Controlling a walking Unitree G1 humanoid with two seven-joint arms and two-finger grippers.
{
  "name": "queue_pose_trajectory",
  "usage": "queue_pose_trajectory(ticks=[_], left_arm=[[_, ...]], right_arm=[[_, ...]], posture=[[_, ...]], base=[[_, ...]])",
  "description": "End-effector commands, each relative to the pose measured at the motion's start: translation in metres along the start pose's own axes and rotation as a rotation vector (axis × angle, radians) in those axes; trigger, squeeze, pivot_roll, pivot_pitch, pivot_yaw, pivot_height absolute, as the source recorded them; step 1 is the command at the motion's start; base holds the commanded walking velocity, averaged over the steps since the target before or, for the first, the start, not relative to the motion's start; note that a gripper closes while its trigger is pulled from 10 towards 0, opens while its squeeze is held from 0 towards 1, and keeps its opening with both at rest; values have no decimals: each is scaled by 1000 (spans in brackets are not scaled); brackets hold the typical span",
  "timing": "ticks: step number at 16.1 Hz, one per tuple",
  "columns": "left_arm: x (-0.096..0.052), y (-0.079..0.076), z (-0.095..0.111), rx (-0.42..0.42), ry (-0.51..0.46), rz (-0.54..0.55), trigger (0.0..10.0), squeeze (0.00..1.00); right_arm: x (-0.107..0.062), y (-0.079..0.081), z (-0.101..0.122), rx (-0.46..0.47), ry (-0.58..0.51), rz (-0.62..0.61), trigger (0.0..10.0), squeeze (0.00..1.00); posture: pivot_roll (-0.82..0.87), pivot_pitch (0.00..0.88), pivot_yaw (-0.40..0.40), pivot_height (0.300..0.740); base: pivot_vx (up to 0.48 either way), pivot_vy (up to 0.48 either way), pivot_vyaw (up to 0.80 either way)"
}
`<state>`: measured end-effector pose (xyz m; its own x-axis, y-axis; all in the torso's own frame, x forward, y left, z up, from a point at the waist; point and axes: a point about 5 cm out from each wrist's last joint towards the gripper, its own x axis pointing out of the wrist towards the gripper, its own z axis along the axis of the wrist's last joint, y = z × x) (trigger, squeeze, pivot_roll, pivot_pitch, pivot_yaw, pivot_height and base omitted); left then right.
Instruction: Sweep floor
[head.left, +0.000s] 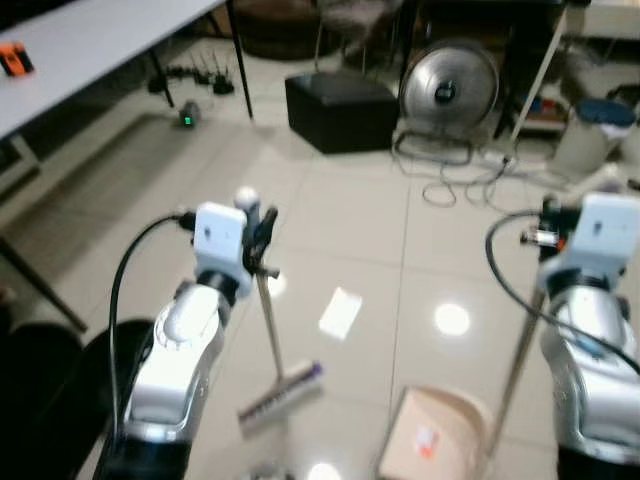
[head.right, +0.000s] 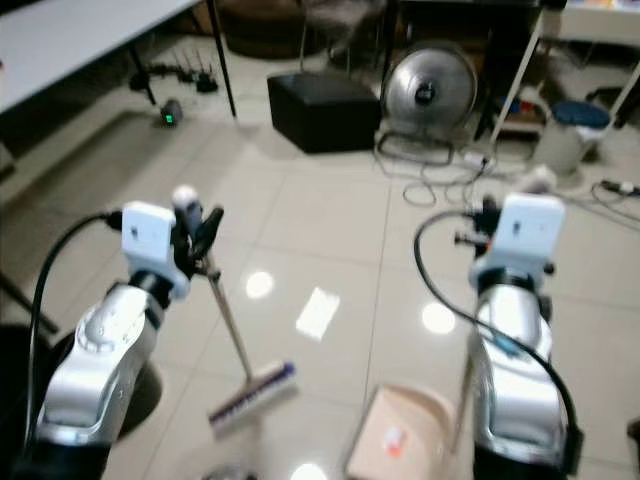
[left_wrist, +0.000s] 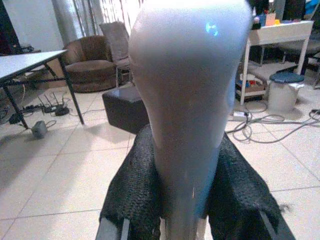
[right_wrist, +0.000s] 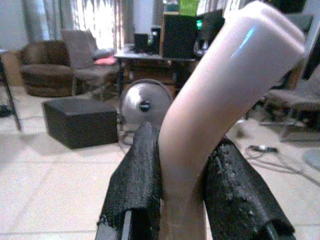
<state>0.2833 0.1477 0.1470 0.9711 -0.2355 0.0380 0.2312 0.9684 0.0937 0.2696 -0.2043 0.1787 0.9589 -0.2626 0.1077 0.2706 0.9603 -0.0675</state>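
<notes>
Fingers (left_wrist: 130, 195) clamping broom (head.left: 270, 340) handle, right gripper (right_wrist: 182, 195) gripping dustpan (head.left: 440, 440) handle

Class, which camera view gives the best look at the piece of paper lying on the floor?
The left eye view: the white paper lies whole on the tiles, between the broom and dustpan. The right eye view shows it whole too, with more blur. I cannot make it out in the wrist views, where each handle sits close before the camera.

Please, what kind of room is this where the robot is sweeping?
Probably a living room used partly as a workspace in a home: a brown armchair, a floor fan with loose cables on the tiled floor, and a white table.
</notes>
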Motion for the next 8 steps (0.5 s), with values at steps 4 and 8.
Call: queue_pose_trajectory(ticks=[4,8], left_arm=[[4,4,10,33,-43,12,10000,0],[7,7,11,36,-46,18,10000,0]], right_arm=[[3,1,11,19,-58,18,10000,0],[3,5,13,31,-70,45,10000,0]], posture=[[-56,0,57,740],[-56,0,60,740]], base=[[297,0,0],[304,0,0]])
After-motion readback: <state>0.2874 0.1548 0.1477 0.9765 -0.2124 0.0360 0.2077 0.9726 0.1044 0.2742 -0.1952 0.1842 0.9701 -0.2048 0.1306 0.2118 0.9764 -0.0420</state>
